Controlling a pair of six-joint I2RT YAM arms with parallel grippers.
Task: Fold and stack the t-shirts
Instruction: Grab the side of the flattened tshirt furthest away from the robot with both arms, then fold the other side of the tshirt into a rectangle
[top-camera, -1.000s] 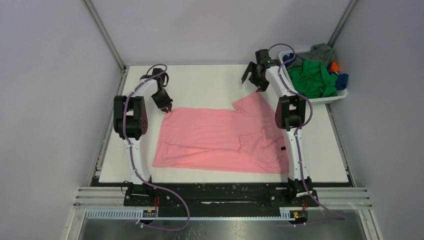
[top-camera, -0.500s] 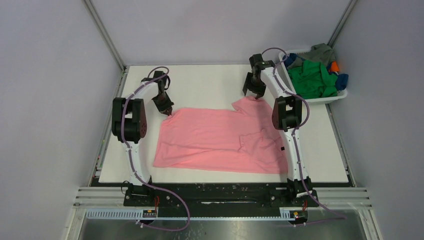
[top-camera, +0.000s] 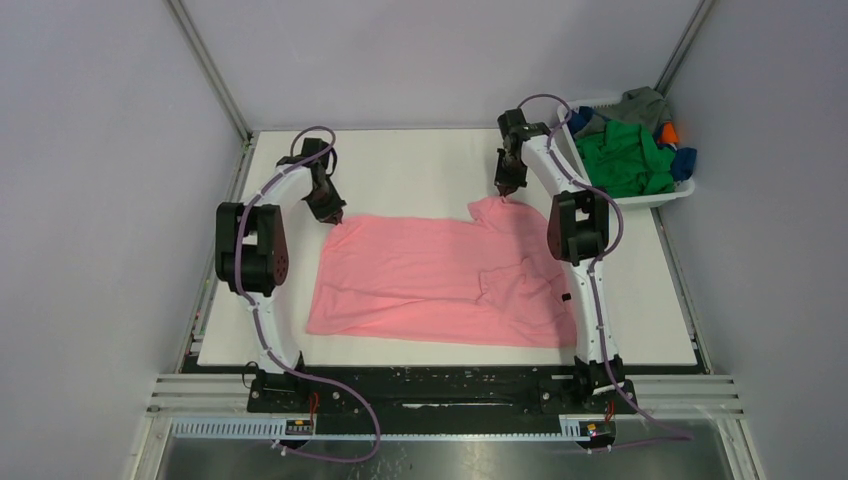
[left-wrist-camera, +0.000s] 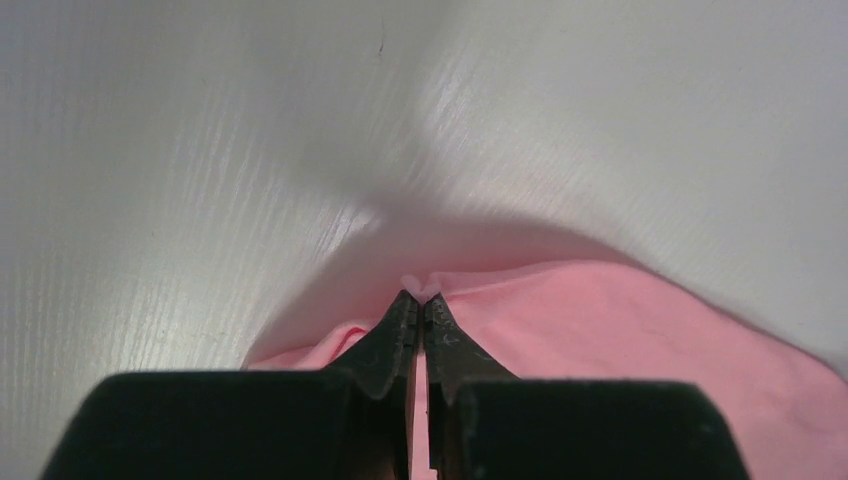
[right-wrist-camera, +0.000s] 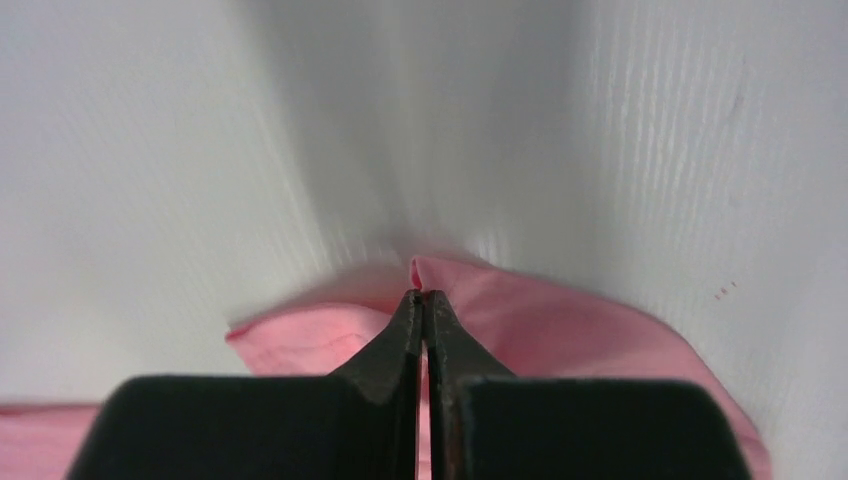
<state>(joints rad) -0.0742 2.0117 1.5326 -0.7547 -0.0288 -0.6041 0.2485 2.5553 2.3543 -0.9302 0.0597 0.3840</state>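
Pink t-shirt (left-wrist-camera: 620, 330) pinch clear only from wrists

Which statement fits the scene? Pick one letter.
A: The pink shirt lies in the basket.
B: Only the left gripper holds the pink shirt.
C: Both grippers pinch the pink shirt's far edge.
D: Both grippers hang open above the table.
C: the left gripper and the right gripper each have their jaws shut on a nip of the pink shirt at its far corners.
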